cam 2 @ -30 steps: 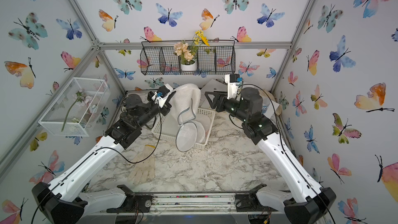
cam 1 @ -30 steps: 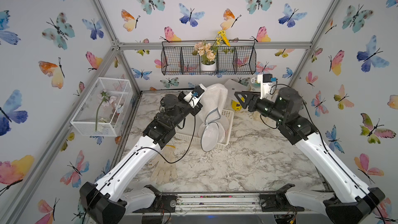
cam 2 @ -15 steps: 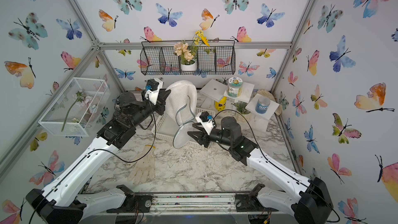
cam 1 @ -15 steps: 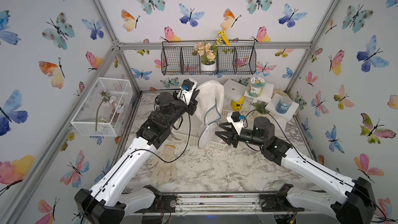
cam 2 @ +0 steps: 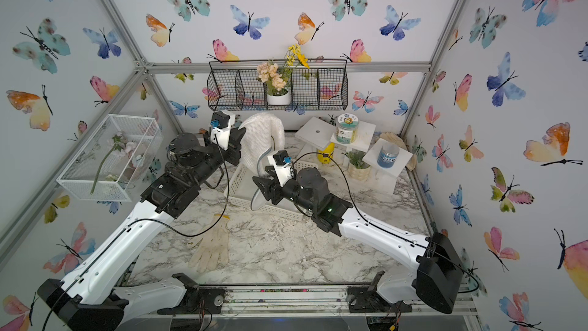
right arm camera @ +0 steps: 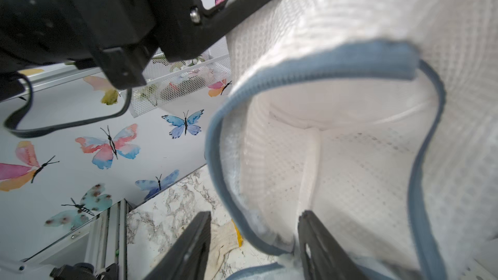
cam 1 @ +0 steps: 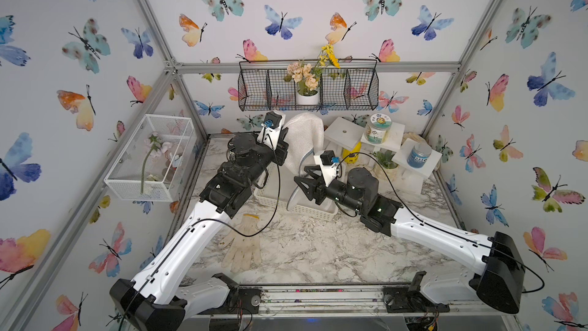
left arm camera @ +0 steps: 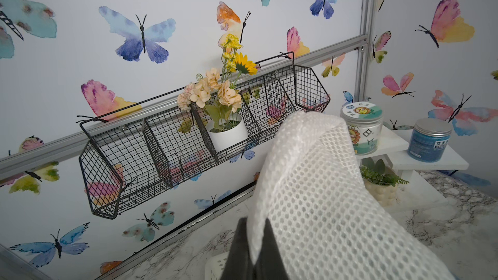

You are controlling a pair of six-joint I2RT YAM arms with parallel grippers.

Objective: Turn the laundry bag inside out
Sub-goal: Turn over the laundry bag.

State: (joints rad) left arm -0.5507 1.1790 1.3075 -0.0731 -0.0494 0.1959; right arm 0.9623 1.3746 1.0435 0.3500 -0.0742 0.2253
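Holding the laundry bag point(cam 1: 304, 135) high, left pincer point(left arm camera: 253, 224) clamped; right pincer point(right arm camera: 254, 216) straddles rim point(right arm camera: 217, 130).

Walls point(cam 1: 318, 11): butterfly-print panels in aluminium framing point(cam 1: 222, 67), evenly lit. Back wall, above and beyond the left gripper point(left arm camera: 253, 223): black wire basket point(cam 1: 254, 90) holding a white flower pot point(cam 1: 307, 98). Side wall outboard of it: white mesh box point(cam 1: 136, 186). Beyond the right gripper point(cam 1: 302, 181): white stepped shelves point(cam 1: 342, 128) carrying a lidded jar point(cam 1: 378, 128) and a blue tin point(cam 1: 419, 154). Below both: marble-pattern tabletop point(cam 1: 318, 249).
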